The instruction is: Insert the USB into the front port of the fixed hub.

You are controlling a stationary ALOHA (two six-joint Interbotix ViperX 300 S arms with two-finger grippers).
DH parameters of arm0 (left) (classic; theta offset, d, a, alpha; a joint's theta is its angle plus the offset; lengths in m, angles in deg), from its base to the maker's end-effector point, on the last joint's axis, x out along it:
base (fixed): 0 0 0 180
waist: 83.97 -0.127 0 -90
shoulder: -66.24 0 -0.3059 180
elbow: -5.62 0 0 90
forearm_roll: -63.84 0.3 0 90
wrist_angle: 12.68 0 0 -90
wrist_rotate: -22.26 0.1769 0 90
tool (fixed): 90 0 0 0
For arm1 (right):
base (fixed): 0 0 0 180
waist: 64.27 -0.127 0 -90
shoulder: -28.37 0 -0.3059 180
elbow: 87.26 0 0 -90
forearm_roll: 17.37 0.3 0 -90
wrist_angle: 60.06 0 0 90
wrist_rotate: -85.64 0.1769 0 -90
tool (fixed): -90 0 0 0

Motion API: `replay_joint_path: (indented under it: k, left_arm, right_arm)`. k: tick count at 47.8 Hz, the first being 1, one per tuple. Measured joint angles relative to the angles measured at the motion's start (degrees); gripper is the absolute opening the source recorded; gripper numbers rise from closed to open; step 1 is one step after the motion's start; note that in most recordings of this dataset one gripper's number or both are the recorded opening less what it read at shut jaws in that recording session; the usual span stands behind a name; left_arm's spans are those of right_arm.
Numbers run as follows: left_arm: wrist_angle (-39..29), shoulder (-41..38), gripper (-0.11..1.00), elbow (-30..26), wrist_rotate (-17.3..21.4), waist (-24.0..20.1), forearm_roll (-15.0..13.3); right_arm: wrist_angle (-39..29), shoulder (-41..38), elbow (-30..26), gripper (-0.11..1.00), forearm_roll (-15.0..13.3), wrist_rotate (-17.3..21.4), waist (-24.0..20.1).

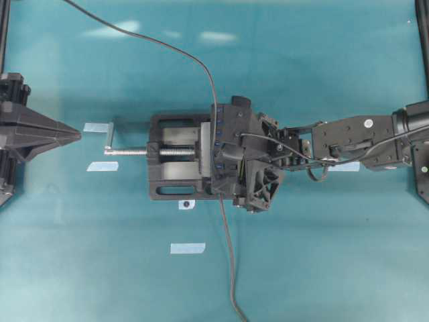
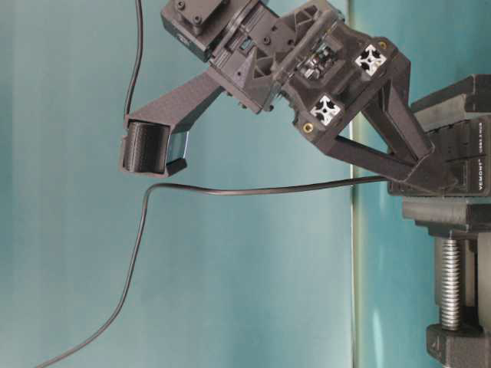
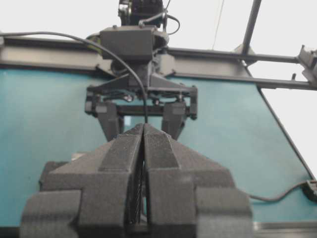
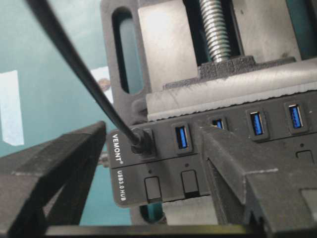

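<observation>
USB (image 4: 140, 141) seated (wrist view only)

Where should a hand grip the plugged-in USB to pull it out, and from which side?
Grip the short black USB plug where it stands proud of the fixed hub, not its thin cable. Come from the port-face side, straddling it.

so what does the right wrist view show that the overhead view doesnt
Only the right wrist view shows the USB seated in the end port of the fixed hub, beside its printed label and empty blue slots, with the open right tool straddling it.

Only the overhead view shows the left tool parked far left and the vise's screw handle.

Both show the hub clamped in the vise and the cable.
</observation>
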Motion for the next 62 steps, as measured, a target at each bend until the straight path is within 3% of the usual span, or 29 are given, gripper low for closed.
replay_joint_path:
  k: [18, 49, 62]
  left_arm:
    - [-0.09, 0.18, 0.0, -0.09, 0.09, 0.0, 0.0]
    - [-0.18, 1.41, 0.0, 0.0, 0.09, 0.35, 0.0]
    - [-0.18, 2.11, 0.0, 0.35, -0.18, 0.44, -0.09]
  right_arm:
    - [-0.09, 3.34, 0.97, 0.8, -0.26, 0.0, 0.97]
    - [0.7, 15.47, 10.55, 0.79, -0.26, 0.0, 0.62]
    - [6.06, 17.67, 14.24, 0.79, -0.26, 0.0, 0.53]
